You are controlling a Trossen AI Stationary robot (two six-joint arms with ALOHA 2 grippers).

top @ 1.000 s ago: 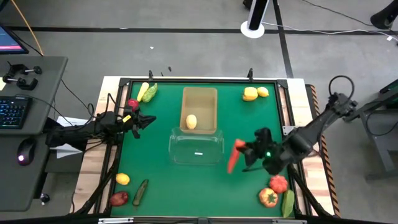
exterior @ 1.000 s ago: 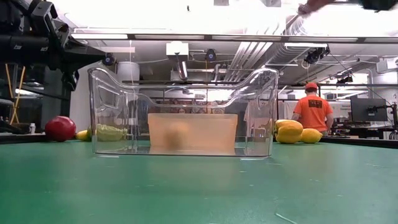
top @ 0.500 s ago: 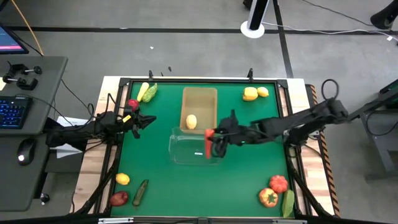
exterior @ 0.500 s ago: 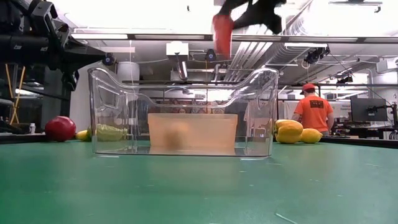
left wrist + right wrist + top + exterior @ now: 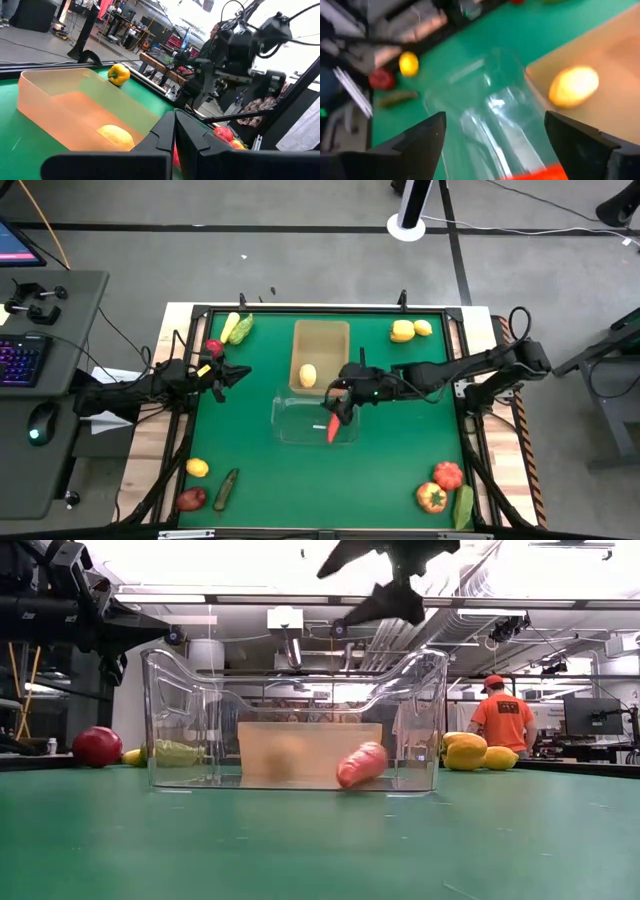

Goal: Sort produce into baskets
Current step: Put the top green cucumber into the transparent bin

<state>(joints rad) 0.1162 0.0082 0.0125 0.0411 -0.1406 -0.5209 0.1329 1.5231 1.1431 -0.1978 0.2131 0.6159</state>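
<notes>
A smooth red toy carrot (image 5: 361, 765) is seen inside the glossy clear plastic bin (image 5: 180, 720), beside a matt tan opaque plastic bin (image 5: 320, 340), on the matt green desk (image 5: 400, 470) framed in pale wood.

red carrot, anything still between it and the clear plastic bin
Nothing visible. The red toy carrot already lies inside the clear plastic bin, on its floor near the right end wall. The right gripper hangs open above it; the left gripper waits aside.

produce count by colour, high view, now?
Yellow: 5 — lemon in the tan bin, pepper, lemon, banana, lemon
Red: 4 — carrot in the clear bin, tomato, apple, small red piece
Green: 3
Orange: 1 pepper
Total: 13
</notes>
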